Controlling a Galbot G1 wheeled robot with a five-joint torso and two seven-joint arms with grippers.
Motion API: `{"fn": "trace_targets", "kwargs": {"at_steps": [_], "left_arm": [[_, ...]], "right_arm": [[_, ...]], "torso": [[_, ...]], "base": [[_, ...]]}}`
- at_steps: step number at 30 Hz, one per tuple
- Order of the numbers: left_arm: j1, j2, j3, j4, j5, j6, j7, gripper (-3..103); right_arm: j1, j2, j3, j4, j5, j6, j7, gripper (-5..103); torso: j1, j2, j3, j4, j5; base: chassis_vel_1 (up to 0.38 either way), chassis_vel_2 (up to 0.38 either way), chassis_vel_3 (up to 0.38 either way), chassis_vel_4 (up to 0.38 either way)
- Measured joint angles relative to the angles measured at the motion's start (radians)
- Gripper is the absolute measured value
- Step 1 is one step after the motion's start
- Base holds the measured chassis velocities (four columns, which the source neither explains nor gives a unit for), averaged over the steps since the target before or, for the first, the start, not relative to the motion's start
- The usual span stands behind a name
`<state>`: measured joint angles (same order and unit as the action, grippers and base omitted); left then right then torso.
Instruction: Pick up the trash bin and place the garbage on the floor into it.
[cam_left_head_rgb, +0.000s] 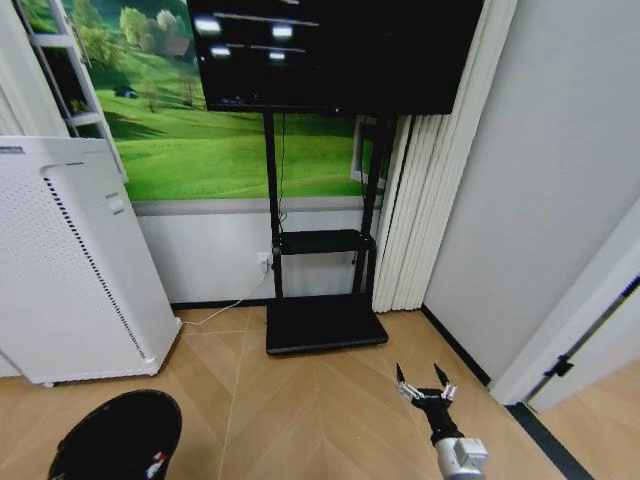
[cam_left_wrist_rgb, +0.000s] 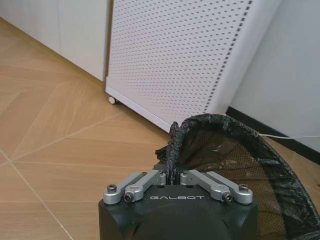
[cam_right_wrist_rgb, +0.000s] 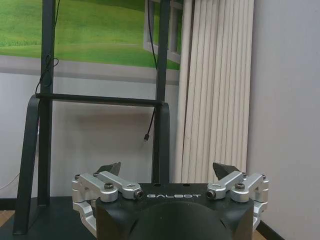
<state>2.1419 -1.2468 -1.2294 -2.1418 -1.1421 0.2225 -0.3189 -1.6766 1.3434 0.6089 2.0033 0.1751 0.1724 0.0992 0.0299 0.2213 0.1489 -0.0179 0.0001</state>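
Head view: bin at 7 o'clock on the wood floor, just in front of the white air purifier. A red-and-white scrap shows inside near its rim. Right tool at 5 o'clock, fingers spread wide, holding nothing, hanging over bare floor. TV stand at 12, well apart from both.

Left wrist view: left tool closed tight on the bin rim, liner bunched between the fingers. Purifier just behind the bin.

Right wrist view: right tool wide, empty, pointed at the TV stand and the folded white curtain beside it.
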Motion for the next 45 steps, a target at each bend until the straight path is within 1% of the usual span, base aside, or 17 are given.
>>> {"fn": "trace_targets", "kwargs": {"at_steps": [1, 4, 8, 10, 15, 16, 17, 21, 22, 26, 27, 28, 29, 33, 36, 41, 45], "left_arm": [[0.000, 0.000, 0.000, 0.000, 0.000, 0.000, 0.000, 7], [-0.035, 0.015, 0.004, 0.092, 0.002, 0.004, 0.005, 7], [-0.041, 0.014, 0.021, 0.127, 0.009, 0.008, 0.005, 7], [-0.041, 0.005, 0.034, 0.148, 0.034, 0.007, 0.015, 7], [-0.044, 0.002, 0.040, 0.171, 0.051, 0.005, 0.023, 7], [-0.048, 0.002, 0.039, 0.181, 0.067, 0.005, 0.027, 7], [-0.048, 0.002, 0.036, 0.186, 0.076, 0.005, 0.030, 7], [-0.048, 0.002, 0.033, 0.203, 0.089, 0.004, 0.039, 7], [-0.051, 0.003, 0.041, 0.216, 0.095, 0.003, 0.048, 7], [-0.054, 0.001, 0.058, 0.221, 0.095, 0.006, 0.067, 7], [-0.055, -0.003, 0.069, 0.219, 0.098, 0.009, 0.084, 7], [-0.056, -0.006, 0.079, 0.217, 0.103, 0.013, 0.096, 7], [-0.056, -0.008, 0.084, 0.216, 0.106, 0.014, 0.101, 7], [-0.056, -0.009, 0.097, 0.217, 0.119, 0.017, 0.115, 7], [-0.056, -0.007, 0.101, 0.233, 0.127, 0.021, 0.128, 7], [-0.056, -0.004, 0.117, 0.268, 0.153, 0.004, 0.148, 7], [-0.060, -0.010, 0.122, 0.289, 0.163, 0.000, 0.156, 7]], "right_arm": [[0.000, 0.000, 0.000, 0.000, 0.000, 0.000, 0.000, 100], [-0.002, -0.002, 0.001, -0.005, -0.005, 0.011, 0.007, 100], [0.000, -0.007, 0.001, -0.009, -0.003, 0.013, 0.014, 100], [0.007, -0.010, 0.001, -0.012, 0.004, 0.013, 0.022, 100], [0.019, -0.014, -0.004, -0.022, 0.020, 0.015, 0.027, 100], [0.024, -0.017, -0.006, -0.026, 0.025, 0.016, 0.030, 100], [0.028, -0.019, -0.007, -0.029, 0.026, 0.016, 0.030, 100], [0.037, -0.022, -0.007, -0.037, 0.029, 0.018, 0.030, 100], [0.040, -0.023, -0.008, -0.042, 0.030, 0.022, 0.030, 100], [0.040, -0.025, -0.010, -0.046, 0.028, 0.024, 0.030, 100], [0.040, -0.025, -0.013, -0.047, 0.025, 0.024, 0.029, 100], [0.040, -0.025, -0.014, -0.048, 0.024, 0.024, 0.029, 100], [0.040, -0.025, -0.014, -0.049, 0.023, 0.024, 0.029, 100], [0.039, -0.025, -0.013, -0.054, 0.022, 0.024, 0.028, 100], [0.037, -0.023, -0.011, -0.060, 0.021, 0.028, 0.028, 100], [0.028, -0.016, -0.014, -0.066, 0.011, 0.035, 0.026, 100], [0.024, -0.012, -0.016, -0.068, 0.007, 0.039, 0.023, 100]], "torso": [[0.000, 0.000, 0.000, 0.0000, 0.0000], [0.000, 0.000, 0.000, 0.0001, -0.0003], [0.000, 0.000, 0.000, 0.0005, -0.0004], [0.000, 0.000, 0.000, 0.0001, -0.0003], [0.000, 0.000, 0.000, 0.0006, -0.0001], [0.000, 0.000, 0.000, 0.0001, -0.0003], [0.000, 0.000, 0.000, 0.0004, -0.0006], [0.000, 0.000, 0.000, 0.0000, -0.0002], [0.000, 0.000, 0.000, 0.0004, -0.0001], [0.000, 0.000, 0.000, 0.0003, -0.0001], [0.000, 0.000, 0.000, 0.0005, 0.0003], [0.000, 0.000, 0.000, 0.0000, 0.0000], [0.000, 0.000, 0.000, 0.0001, 0.0000], [0.000, 0.000, 0.000, 0.0000, 0.0001], [0.000, 0.000, 0.000, 0.0004, -0.0001], [0.000, 0.000, 0.000, 0.0001, 0.0001], [0.000, 0.000, 0.000, 0.0004, 0.0000]], "base": [[0.055, 0.045, -0.016, -0.037], [0.085, 0.088, -0.088, -0.067], [0.138, 0.132, -0.128, -0.143], [0.181, 0.197, -0.178, -0.189], [0.213, 0.217, -0.232, -0.208], [0.228, 0.214, -0.221, -0.204], [0.218, 0.214, -0.186, -0.166], [0.127, 0.119, -0.136, -0.163], [0.082, 0.057, -0.024, -0.040], [-0.031, -0.018, 0.018, 0.027], [-0.072, -0.039, 0.052, 0.072], [-0.072, -0.065, 0.052, 0.072], [-0.059, -0.065, 0.052, 0.046], [-0.015, -0.016, 0.013, 0.011], [0.000, 0.000, 0.000, 0.000], [0.000, 0.000, 0.000, 0.000], [0.000, 0.000, 0.000, 0.000]]}}
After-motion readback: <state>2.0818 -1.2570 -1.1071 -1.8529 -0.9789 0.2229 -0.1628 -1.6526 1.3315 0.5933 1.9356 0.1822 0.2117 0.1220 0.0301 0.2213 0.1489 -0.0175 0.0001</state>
